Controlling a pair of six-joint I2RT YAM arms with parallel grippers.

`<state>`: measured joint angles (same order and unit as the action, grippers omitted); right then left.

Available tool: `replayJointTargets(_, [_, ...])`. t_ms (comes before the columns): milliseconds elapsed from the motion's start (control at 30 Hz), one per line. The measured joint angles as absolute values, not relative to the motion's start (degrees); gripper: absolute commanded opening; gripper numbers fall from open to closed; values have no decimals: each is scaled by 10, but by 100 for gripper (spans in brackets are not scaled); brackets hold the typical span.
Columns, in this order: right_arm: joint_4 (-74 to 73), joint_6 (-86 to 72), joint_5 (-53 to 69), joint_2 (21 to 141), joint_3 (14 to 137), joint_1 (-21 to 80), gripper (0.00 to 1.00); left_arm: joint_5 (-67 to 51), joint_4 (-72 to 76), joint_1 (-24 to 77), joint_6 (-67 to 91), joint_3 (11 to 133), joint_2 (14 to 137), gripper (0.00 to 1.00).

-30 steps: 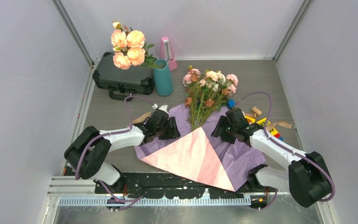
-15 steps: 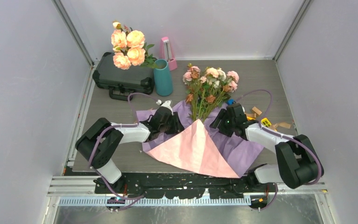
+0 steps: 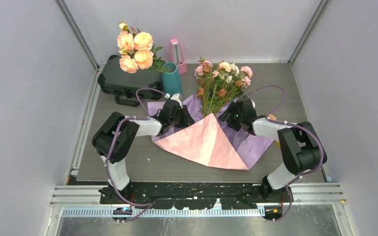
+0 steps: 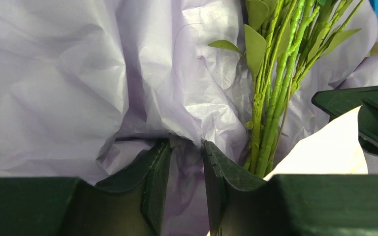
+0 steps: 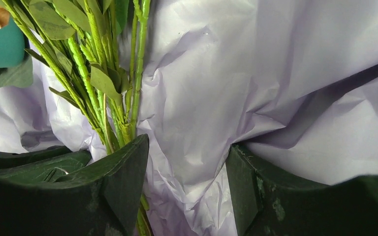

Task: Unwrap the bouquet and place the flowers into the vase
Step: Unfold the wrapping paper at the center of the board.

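Lilac paper [image 4: 54, 83] fold between the part-open jaws of my left claw [image 4: 186, 147]; my right claw [image 5: 188, 147] gapes over paper beside flower stems [image 5: 86, 64]. Step: unwrapping. Next, I judge: spread sheet, free stems.

So the paper [image 3: 248, 147] is crinkly lilac on one face, plain salmon-pink on the folded-over bit at centre. The flowers [image 3: 222, 78] are pink, cream and rust-brown on bright green stems. Teal vase [image 3: 172, 81], peach-orange roses [image 3: 135, 49] upper left, black case [image 3: 123, 81], grey wood-grain table [image 3: 113, 118].

Grey table [image 3: 177, 166], black case [image 3: 125, 81] far left, teal vase [image 3: 172, 81] beside it, pink object [image 3: 176, 51] behind, wrapping paper [image 3: 211, 145] spread centrally
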<state>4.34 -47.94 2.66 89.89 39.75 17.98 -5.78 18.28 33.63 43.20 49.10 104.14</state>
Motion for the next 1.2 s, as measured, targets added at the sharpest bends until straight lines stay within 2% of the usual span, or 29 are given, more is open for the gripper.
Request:
replayJointTargets(167, [38,-468,27,919,423,173,64,-59,150,335,387,532,1058,41])
replayJointTargets(300, [13,-446,33,911,429,170,69,-60,117,335,349,543,1049,54])
replayJointTargets(400, [-19,-426,40,873,417,168,74,-57,66,335,319,543,1022,64])
replayJointTargets(600, [-77,-386,56,716,402,168,81,-46,-62,335,278,543,896,78])
replayJointTargets(700, [-91,-371,74,674,402,168,82,-42,-100,334,276,543,834,82])
replayJointTargets(833, [-96,-356,127,675,397,168,83,-36,-140,333,281,532,775,85])
replayJointTargets(1200, [-63,-343,271,692,337,168,83,-20,-263,283,355,383,587,99])
